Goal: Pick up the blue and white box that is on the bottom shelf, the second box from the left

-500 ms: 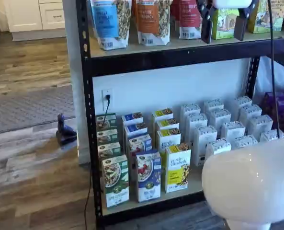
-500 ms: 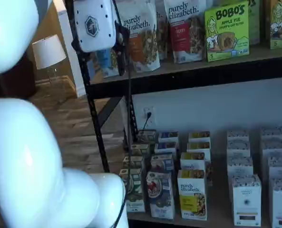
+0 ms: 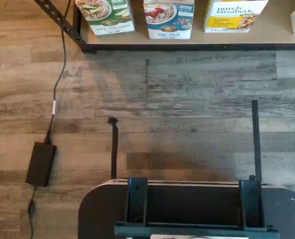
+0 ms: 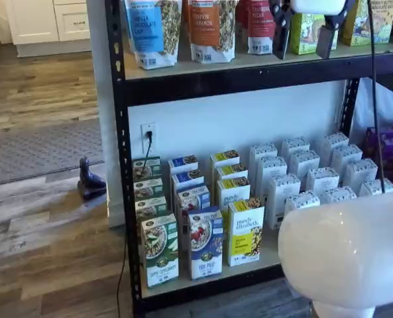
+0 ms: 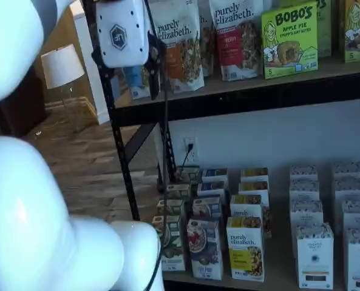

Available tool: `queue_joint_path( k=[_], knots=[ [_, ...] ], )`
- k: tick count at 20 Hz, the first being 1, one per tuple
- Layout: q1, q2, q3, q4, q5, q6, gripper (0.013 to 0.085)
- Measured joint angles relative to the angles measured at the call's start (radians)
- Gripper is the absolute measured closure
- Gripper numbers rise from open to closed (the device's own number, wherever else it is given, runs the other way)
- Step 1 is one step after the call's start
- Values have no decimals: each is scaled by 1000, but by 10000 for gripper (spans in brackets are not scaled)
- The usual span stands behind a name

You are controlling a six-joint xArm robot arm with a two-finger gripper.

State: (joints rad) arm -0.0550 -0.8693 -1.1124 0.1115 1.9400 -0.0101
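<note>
The blue and white box stands upright at the front of the bottom shelf, between a green-and-white carton and a yellow-and-white carton. It also shows in a shelf view as the blue and white box, and in the wrist view as the blue and white box on the bottom shelf. My gripper hangs high up in front of the upper shelf, far above the box. It is open, with a plain gap between its two black fingers and nothing in them. In a shelf view the gripper is side-on.
More rows of cartons stand behind the front ones, and white boxes fill the shelf's right part. Granola bags line the upper board. The arm's white body bulks at the lower right. A power brick and cable lie on the wood floor.
The gripper has shifted slightly to the left in front of the upper shelf, still open. The arm's white body has edged a little. The boxes have not moved.
</note>
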Motion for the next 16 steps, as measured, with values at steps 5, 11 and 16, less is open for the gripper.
queue_joint_path(
  k=[5,11,16],
  knots=[
    [33,-2,57,-32,-57,17,130],
    [43,-6,147,-34,-142,23,130],
    [78,-18,223,-60,-225,49,130]
  ],
)
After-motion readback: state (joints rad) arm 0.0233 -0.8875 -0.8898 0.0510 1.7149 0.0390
